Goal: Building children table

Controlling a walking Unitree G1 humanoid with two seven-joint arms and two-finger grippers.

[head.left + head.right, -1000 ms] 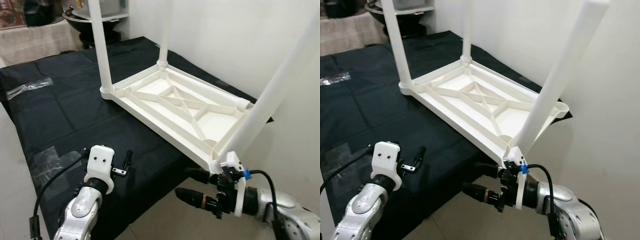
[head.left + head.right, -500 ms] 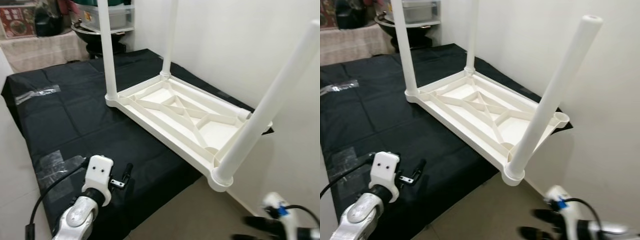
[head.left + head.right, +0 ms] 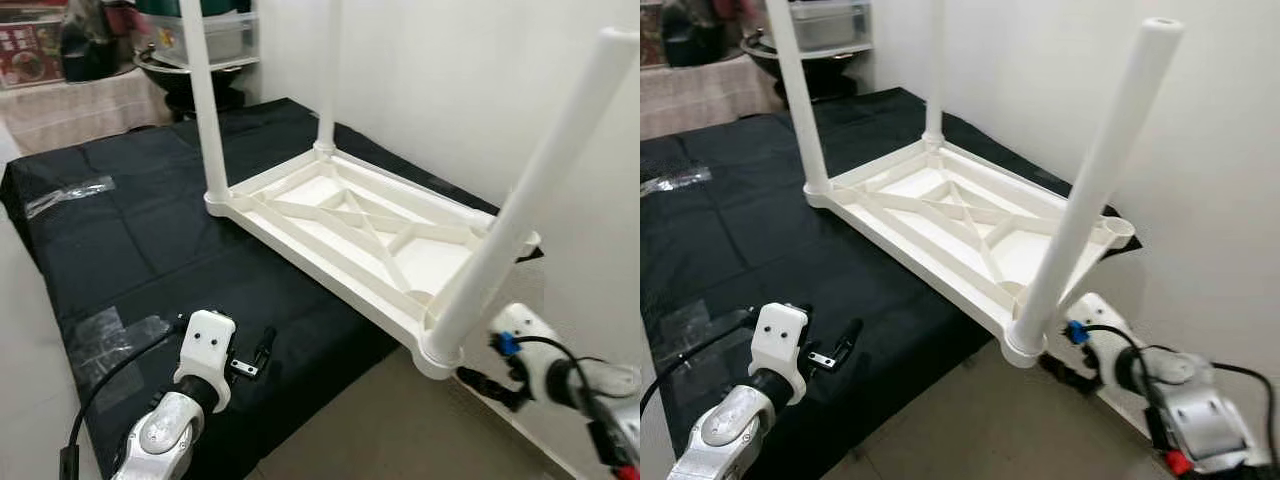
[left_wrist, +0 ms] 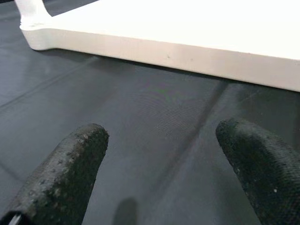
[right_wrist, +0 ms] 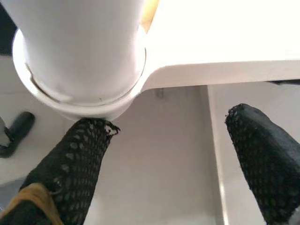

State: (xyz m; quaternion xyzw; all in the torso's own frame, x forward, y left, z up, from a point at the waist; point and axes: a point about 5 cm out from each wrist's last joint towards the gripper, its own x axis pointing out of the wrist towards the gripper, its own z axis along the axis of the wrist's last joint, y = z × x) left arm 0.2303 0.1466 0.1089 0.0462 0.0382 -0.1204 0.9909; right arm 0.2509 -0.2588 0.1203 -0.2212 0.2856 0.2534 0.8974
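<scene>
Table leg (image 5: 84, 47) just beyond right hand (image 5: 168, 159)

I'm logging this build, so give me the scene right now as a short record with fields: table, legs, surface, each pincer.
table: white plastic children's table, upside down, ribbed underside up
legs fitted: three white round plastic legs; near-corner leg leans off vertical
open socket: far right corner socket has no leg
surface: black cloth sheet; the near corner overhangs the tan floor
left pincer: open, over the cloth, apart from the table
right pincer: open, under the near corner, holding nothing
</scene>
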